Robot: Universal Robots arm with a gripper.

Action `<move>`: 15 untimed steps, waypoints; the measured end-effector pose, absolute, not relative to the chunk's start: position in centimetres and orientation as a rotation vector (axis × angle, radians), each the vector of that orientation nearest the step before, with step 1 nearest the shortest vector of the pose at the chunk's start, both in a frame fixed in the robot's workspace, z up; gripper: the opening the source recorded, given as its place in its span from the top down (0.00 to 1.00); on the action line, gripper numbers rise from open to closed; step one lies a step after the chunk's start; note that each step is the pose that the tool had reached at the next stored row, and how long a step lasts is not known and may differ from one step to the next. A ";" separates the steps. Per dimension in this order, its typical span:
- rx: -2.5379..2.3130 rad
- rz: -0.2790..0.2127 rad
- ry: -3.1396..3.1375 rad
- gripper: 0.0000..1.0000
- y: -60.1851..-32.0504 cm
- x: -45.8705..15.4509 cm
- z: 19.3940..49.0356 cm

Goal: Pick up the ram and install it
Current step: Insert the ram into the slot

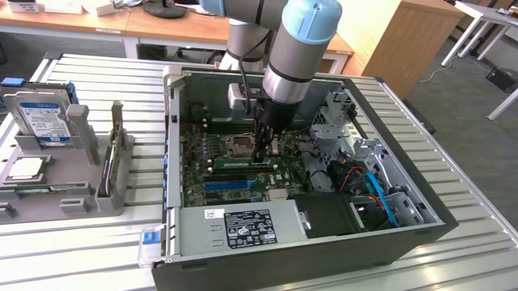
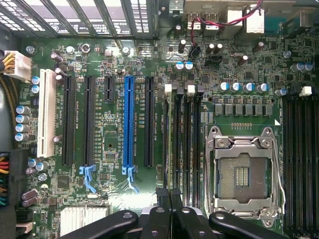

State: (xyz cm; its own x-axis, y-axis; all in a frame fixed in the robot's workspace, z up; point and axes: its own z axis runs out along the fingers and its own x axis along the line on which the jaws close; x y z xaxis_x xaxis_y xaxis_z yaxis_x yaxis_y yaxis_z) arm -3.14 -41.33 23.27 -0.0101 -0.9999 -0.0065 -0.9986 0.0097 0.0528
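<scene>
1. Robot gripper (image 1: 261, 156) (image 2: 169, 195) reaches down into an open computer case (image 1: 324, 262), jaws pinched narrow on the top edge of the ram (image 1: 236, 162) (image 2: 172, 139).
2. The ram stands upright in a motherboard (image 1: 198, 182) (image 2: 112, 107) memory slot near the processor socket (image 1: 241, 144) (image 2: 242, 174).

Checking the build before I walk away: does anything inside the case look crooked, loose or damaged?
Nothing stands out. The ram lies level and straight beside the CPU socket, with the gripper shut on its top edge. The socket holds no chip, but nothing looks bent or broken.
</scene>
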 end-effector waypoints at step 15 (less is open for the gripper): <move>2.187 -0.066 -2.208 0.89 -41.3 -3.1 23.4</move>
State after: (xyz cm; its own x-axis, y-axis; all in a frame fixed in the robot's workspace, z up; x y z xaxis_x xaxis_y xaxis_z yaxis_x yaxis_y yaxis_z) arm -3.14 -41.28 23.37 -0.0102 -0.9999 -0.0065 -0.9985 0.0098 0.0536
